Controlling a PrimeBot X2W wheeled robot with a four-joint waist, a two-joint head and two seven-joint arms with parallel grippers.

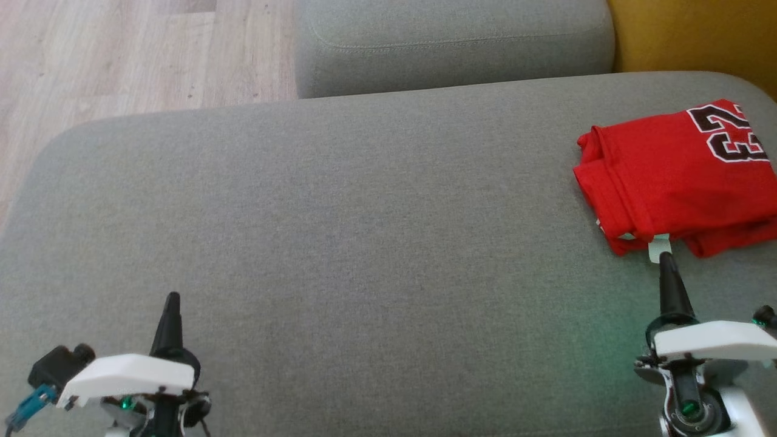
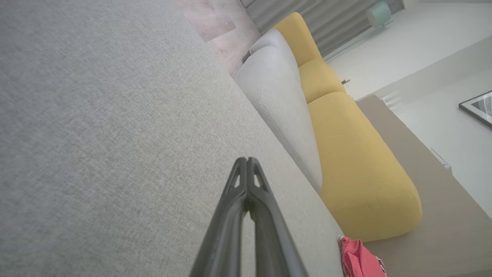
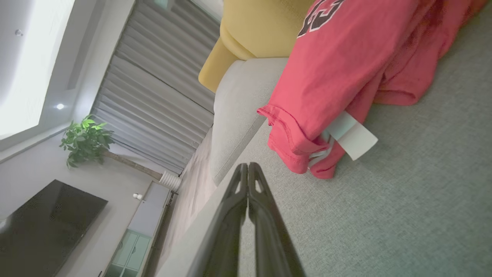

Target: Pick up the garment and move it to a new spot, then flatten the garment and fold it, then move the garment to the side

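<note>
The folded red garment [image 1: 661,176] lies on the grey cushion [image 1: 364,212] just ahead of the right gripper [image 1: 666,258], whose fingers are pressed together and empty, tip near its white label [image 1: 660,247]. The left gripper [image 1: 172,298], likewise closed and empty, sits well apart from it.

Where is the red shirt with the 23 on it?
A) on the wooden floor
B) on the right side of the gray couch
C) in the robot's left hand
B: the garment lies on the gray couch seat at its right side, just past the right gripper.
</note>
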